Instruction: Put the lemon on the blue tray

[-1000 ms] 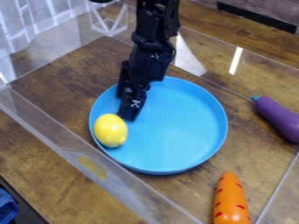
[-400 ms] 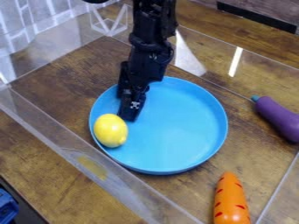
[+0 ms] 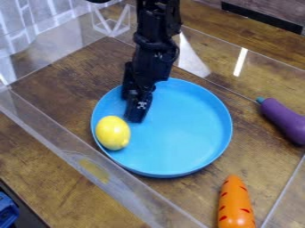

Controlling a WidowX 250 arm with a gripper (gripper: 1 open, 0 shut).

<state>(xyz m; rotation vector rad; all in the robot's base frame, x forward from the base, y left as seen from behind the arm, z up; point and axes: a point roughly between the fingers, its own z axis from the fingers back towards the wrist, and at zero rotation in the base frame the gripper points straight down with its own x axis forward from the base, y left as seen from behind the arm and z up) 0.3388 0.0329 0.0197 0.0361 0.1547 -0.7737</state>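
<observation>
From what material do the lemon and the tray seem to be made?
Lemon: probably plastic, smooth with a slight sheen, since its yellow is very even; painted foam is possible.
Tray: likely plastic, smooth and rather matt, judging by its uniform blue and thin raised rim.

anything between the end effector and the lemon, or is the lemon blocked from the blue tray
Nothing visible stands between the end effector and the lemon. The lemon already sits on the blue tray, near its rim, so nothing blocks that either.

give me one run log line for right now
lemon: on blue tray, near rim | gripper: above tray, not on lemon | placement: looks done
</observation>
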